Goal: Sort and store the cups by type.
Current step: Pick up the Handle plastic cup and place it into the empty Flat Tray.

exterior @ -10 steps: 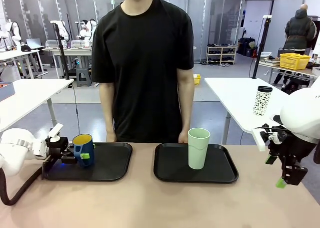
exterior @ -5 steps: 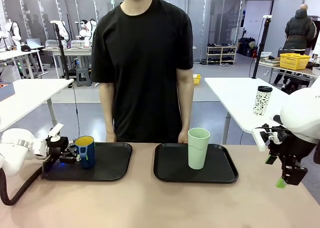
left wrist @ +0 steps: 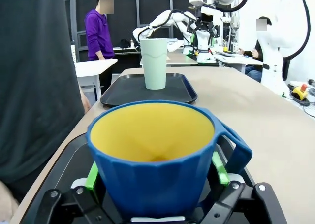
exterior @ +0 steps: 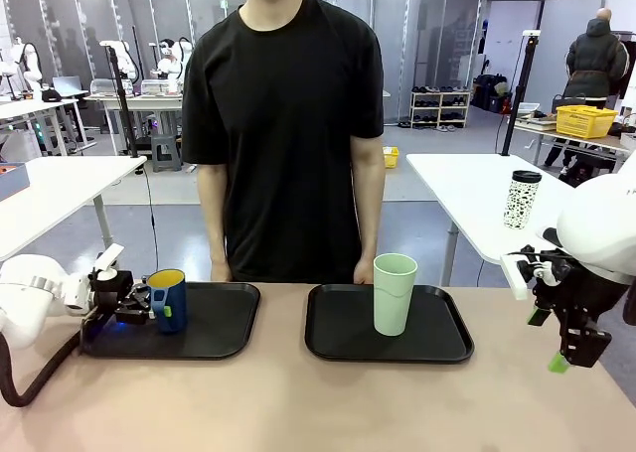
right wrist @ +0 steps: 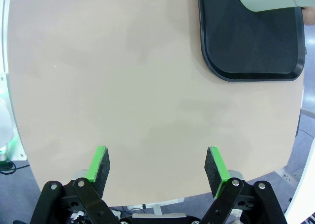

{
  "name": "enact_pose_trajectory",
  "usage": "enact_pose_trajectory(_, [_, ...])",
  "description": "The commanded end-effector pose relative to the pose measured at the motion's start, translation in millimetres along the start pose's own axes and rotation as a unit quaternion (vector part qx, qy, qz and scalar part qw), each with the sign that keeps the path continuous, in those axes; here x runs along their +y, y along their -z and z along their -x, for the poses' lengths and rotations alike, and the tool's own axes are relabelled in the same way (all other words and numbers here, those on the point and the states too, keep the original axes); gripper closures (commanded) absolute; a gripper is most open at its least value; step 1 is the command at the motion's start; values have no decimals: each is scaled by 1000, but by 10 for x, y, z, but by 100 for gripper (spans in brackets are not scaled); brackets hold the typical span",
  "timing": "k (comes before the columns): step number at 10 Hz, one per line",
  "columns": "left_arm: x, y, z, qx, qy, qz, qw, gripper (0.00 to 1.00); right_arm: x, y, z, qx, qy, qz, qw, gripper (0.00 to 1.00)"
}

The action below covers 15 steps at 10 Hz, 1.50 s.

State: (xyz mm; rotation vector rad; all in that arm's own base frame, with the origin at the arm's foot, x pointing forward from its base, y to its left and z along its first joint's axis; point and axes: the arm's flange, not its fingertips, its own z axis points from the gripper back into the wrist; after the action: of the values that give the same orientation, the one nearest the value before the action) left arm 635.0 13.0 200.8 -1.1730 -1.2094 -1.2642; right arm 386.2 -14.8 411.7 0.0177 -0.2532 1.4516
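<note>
My left claw (left wrist: 155,172) stands spread wide around the blue mug (exterior: 168,299) on the left tray (exterior: 214,338), gripping nothing. The mint tumbler (exterior: 394,293) stands on the right tray (exterior: 338,343). My right claw (right wrist: 157,170) hangs open and empty over the counter (right wrist: 123,86).

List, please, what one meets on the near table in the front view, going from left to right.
Left gripper → blue mug on the left black tray → right black tray → mint-green tumbler standing on it → right gripper.
</note>
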Motion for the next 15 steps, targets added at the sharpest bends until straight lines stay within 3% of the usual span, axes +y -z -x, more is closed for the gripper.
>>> enact_pose_trajectory(1, [-51,-233,265,25,-15,-22,999,0,11,12,-17,7,10,3,1000,3])
enact_pose_trajectory(7, [-164,-407,215,54,-16,-60,997,0,11,12,-17,7,10,3,1000,3])
enact_pose_trajectory(15, [-341,-458,-214,94,-9,-111,989,0,11,12,-17,7,10,3,1000,3])
